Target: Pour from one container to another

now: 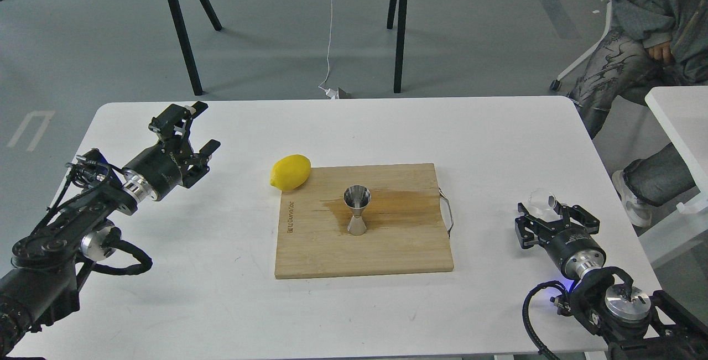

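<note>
The shiny steel jigger [357,210] stands upright in the middle of a wooden cutting board [387,255], on a dark wet stain. The small clear glass tumbler [541,199] is at the far right of the table, tilted, between the fingers of my right gripper [545,209], which is shut on it low over the tabletop. The tumbler is well to the right of the board and the jigger. My left gripper [192,128] hovers at the table's left side, open and holding nothing.
A yellow lemon [290,172] lies against the board's far left corner. The board has a metal handle [449,213] on its right edge. The white table [221,304] ends just right of my right arm. A seated person [641,34] is at the far right.
</note>
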